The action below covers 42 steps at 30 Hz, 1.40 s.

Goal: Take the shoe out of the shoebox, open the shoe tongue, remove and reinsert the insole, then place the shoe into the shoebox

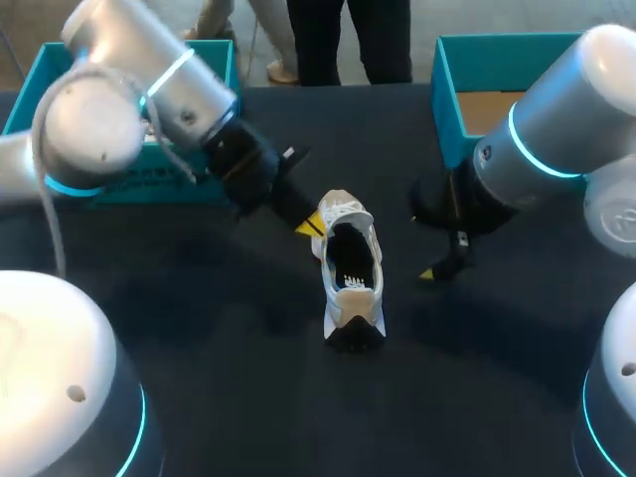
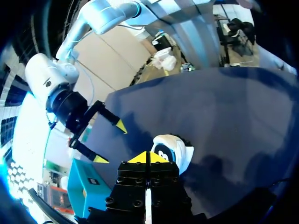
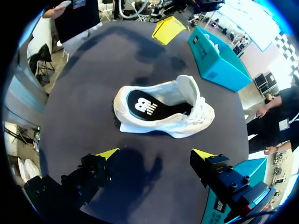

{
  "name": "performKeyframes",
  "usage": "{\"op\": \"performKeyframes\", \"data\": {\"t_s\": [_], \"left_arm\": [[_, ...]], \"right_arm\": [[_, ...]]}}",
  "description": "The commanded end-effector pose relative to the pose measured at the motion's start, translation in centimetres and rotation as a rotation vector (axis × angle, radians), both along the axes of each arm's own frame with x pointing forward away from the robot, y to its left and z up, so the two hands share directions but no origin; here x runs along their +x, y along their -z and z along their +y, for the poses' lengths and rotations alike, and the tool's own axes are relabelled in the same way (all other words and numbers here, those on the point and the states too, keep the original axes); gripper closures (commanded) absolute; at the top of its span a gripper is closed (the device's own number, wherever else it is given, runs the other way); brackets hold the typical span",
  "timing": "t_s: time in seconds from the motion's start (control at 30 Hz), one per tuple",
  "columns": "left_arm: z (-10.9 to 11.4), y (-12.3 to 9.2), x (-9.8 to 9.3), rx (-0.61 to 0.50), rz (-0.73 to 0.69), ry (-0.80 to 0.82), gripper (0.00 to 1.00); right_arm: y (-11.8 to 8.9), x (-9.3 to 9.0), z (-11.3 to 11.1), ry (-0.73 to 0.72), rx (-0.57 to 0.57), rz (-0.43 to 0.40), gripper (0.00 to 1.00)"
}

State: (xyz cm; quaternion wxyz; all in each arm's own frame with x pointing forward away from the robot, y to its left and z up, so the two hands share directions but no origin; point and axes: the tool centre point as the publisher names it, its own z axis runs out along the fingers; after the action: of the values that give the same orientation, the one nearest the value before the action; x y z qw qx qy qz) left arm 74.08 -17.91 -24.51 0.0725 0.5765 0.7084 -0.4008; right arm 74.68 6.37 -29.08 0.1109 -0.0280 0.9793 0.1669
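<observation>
**On the bench, shoe out and open; boxing it remains**

In the middle of the bench (image 1: 199, 378) the white shoe (image 1: 350, 268) stands upright on its sole, clear of both boxes, so the first step looks done. Its tongue (image 3: 189, 88) is lifted up and away from the opening, which I take as the second step done too. The black insole (image 3: 145, 105) lies flat inside the shoe. Whether it is waiting to be pulled or is already back in place, the pictures cannot settle. At the least, the return to the box is left.

The left gripper (image 2: 148, 157) sits at the toe end of the shoe, its fingers pressed tip to tip with nothing seen between them. From above, one yellow tip is just beside the laces, and I cannot tell whether it touches. The right gripper (image 3: 155, 154) is on the shoe's other flank, near but apart from it, with its fingers spread wide and holding nothing.

A teal shoebox (image 1: 452, 109) with a bare cardboard floor stands at the far right of the bench. A second teal box (image 1: 22, 99) stands at the far left, partly hidden behind the left arm. Which one is the lid I cannot say.
</observation>
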Motion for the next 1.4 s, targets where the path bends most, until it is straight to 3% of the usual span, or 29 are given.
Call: {"op": "performKeyframes", "data": {"t_s": [0.03,0.4,0.87,1.4], "left_arm": [[-1.3,-0.1,1.5,0.22,0.024,0.186,1.0],[-2.0,-0.8,1.3,0.304,0.007,0.331,1.0],[-2.0,-1.3,0.8,0.365,-0.001,0.412,1.0],[-2.0,-1.2,0.8,0.378,-0.008,0.405,1.0]], "right_arm": [[-2.5,-1.2,-2.3,0.002,-0.007,0.001,0.0],[-5.6,-2.3,-4.0,-0.037,-0.02,0.043,0.0],[-9.5,-2.9,-4.6,0.005,-0.043,0.029,0.0],[-9.5,-2.9,-4.6,0.005,-0.043,0.029,0.0]]}}
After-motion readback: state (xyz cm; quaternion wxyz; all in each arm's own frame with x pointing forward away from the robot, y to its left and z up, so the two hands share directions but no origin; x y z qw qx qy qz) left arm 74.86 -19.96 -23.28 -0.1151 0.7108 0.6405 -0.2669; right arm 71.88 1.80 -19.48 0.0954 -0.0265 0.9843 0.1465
